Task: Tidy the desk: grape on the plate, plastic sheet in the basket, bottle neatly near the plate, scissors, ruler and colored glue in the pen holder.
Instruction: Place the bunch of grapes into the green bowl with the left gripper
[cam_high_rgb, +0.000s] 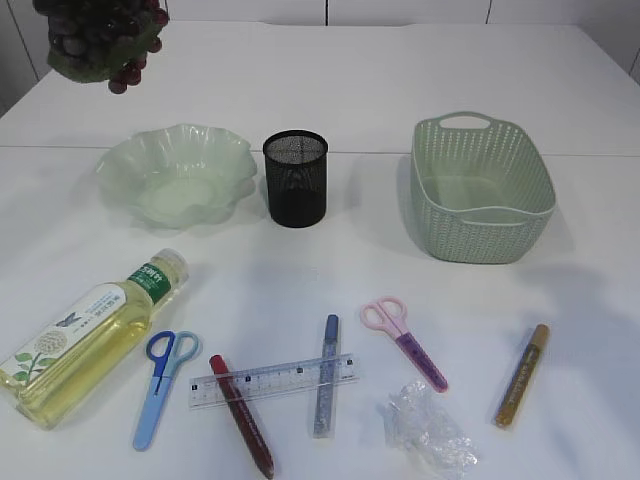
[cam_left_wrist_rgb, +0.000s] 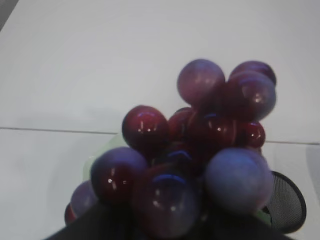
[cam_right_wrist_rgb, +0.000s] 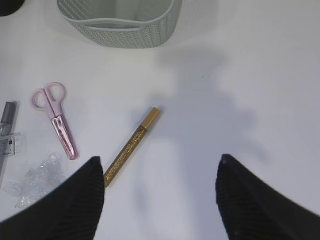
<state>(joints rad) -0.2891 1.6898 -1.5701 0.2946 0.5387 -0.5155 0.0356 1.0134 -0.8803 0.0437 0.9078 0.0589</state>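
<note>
A bunch of purple grape (cam_high_rgb: 100, 40) hangs high at the far left, above and behind the pale green wavy plate (cam_high_rgb: 175, 175). My left gripper (cam_left_wrist_rgb: 165, 227) is shut on the grape (cam_left_wrist_rgb: 200, 150), which fills its wrist view. The black mesh pen holder (cam_high_rgb: 295, 178) stands right of the plate, and the green basket (cam_high_rgb: 480, 190) further right. At the front lie the bottle (cam_high_rgb: 95, 335), blue scissors (cam_high_rgb: 165, 385), ruler (cam_high_rgb: 272, 380), red glue (cam_high_rgb: 241, 415), silver-blue glue (cam_high_rgb: 327, 375), pink scissors (cam_high_rgb: 403, 340), plastic sheet (cam_high_rgb: 430, 430) and gold glue (cam_high_rgb: 522, 375). My right gripper (cam_right_wrist_rgb: 159, 165) hovers open just right of the gold glue (cam_right_wrist_rgb: 131, 146).
In the right wrist view the basket (cam_right_wrist_rgb: 120, 25) is at the top, with the pink scissors (cam_right_wrist_rgb: 55, 120) and the plastic sheet (cam_right_wrist_rgb: 37, 180) to the left. The pen holder's rim (cam_left_wrist_rgb: 285, 205) shows to the right of the grapes in the left wrist view. A table seam runs behind the plate.
</note>
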